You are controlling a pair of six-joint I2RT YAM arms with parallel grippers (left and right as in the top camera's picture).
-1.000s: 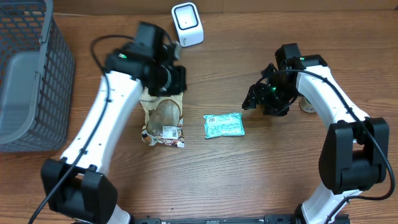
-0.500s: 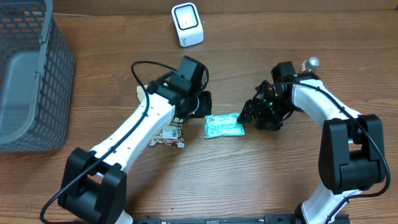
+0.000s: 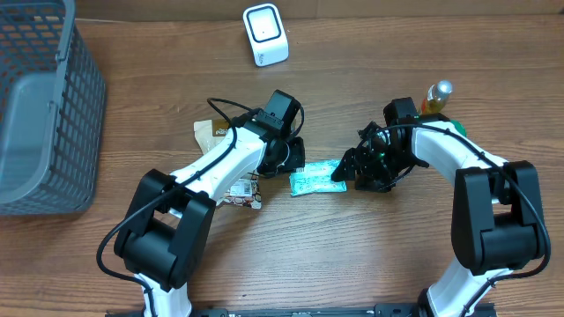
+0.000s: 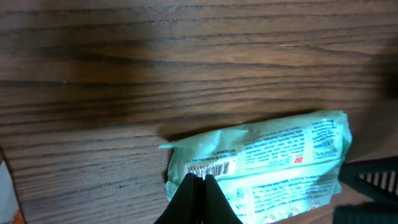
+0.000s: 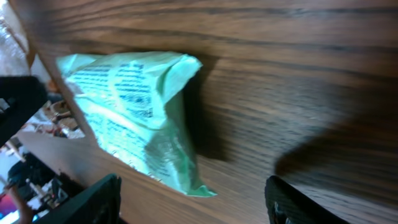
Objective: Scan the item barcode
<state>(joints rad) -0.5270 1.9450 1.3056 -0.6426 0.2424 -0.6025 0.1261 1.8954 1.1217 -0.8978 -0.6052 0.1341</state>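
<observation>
A pale green packet (image 3: 317, 179) lies flat on the wooden table between both grippers. Its barcode (image 4: 210, 169) faces up at the packet's left end. My left gripper (image 3: 291, 163) is shut, and its joined tips (image 4: 200, 180) sit just over the barcode end of the packet (image 4: 267, 155). My right gripper (image 3: 345, 172) is open at the packet's right end. In the right wrist view the packet's (image 5: 137, 112) crimped edge lies between the spread fingers of my right gripper (image 5: 193, 199), which do not touch it. The white scanner (image 3: 265, 33) stands at the back of the table.
A brown snack bag (image 3: 231, 167) lies partly under my left arm, left of the packet. A grey mesh basket (image 3: 44, 114) fills the far left. A bottle with a silver cap (image 3: 438, 95) stands behind my right arm.
My left arm has swung right, across the brown snack bag and over to the green packet's left end. My right gripper has moved left up to the packet's right end.
</observation>
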